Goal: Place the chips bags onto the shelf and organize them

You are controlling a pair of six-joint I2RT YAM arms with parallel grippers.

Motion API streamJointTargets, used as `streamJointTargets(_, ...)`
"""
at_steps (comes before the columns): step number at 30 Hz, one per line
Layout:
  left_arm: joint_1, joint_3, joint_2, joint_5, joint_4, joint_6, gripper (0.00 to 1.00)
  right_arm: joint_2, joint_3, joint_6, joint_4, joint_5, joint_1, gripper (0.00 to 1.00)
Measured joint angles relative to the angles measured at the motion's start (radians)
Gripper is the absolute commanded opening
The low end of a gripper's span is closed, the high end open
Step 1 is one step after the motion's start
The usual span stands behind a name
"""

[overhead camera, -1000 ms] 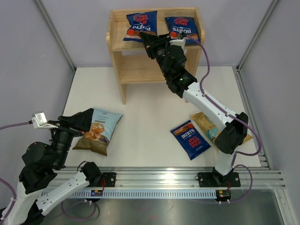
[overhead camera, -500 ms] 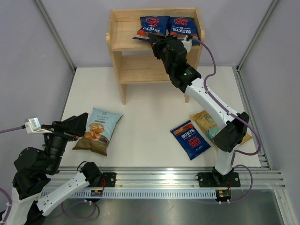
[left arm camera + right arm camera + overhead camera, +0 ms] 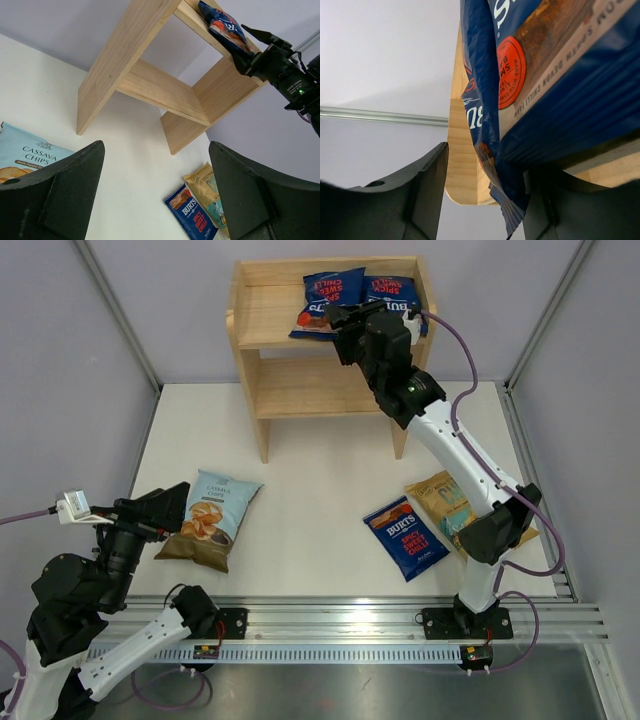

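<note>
The wooden shelf stands at the back. Two dark blue bags lie on its top tier, one leaning against the other. My right gripper is at the top tier's front edge. In the right wrist view its jaws stand wide apart, with the overhanging edge of a blue bag between them. My left gripper is open and empty, just left of the pale blue bag. A third dark blue bag and the tan bag lie at the right.
The shelf's lower tier holds nothing. In the left wrist view the shelf rises ahead, the pale bag is at lower left, and the blue and tan bags lie beyond. Grey walls enclose the white table.
My right gripper moved right along the top tier, and the left blue bag moved with it up against the other blue bag. My left arm drew back and down a little.
</note>
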Motion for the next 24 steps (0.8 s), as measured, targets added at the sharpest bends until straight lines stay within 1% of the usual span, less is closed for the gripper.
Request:
streamJointTargets(5,0.0,0.0,0.0,0.001,-0.013,0.0,0.86,-0.028,-0.004,0.0,-0.053,-0.018,0.0,0.63)
streamJointTargets(9,0.0,0.002,0.002,0.003,-0.018,0.0,0.86,-0.069,-0.038,0.003,-0.084,-0.034,-0.002,0.62)
streamJointTargets(12,0.0,0.002,0.003,0.005,-0.018,0.0,0.85,-0.108,-0.077,0.004,-0.098,-0.043,-0.007,0.51)
streamJointTargets(13,0.0,0.002,0.003,0.006,-0.018,0.0,0.85,-0.119,-0.094,0.005,-0.102,-0.046,-0.01,0.45)
streamJointTargets(14,0.0,0.002,0.003,0.006,-0.018,0.0,0.85,-0.13,-0.11,0.005,-0.105,-0.05,-0.011,0.36)
streamJointTargets(15,0.0,0.002,0.003,0.007,-0.018,0.0,0.85,-0.142,-0.129,0.006,-0.105,-0.051,-0.013,0.33)
streamJointTargets(18,0.0,0.002,0.003,0.01,-0.018,0.0,0.85,-0.158,-0.157,0.011,-0.111,-0.057,-0.016,0.27)
streamJointTargets(19,0.0,0.002,0.003,0.011,-0.018,-0.001,0.85,-0.159,-0.157,0.011,-0.111,-0.061,-0.017,0.27)
streamJointTargets(21,0.0,0.002,0.003,0.014,-0.018,-0.001,0.85,-0.159,-0.158,0.01,-0.111,-0.067,-0.021,0.2)
streamJointTargets(24,0.0,0.002,0.003,0.016,-0.018,-0.002,0.85,-0.158,-0.151,0.01,-0.118,-0.082,-0.029,0.18)
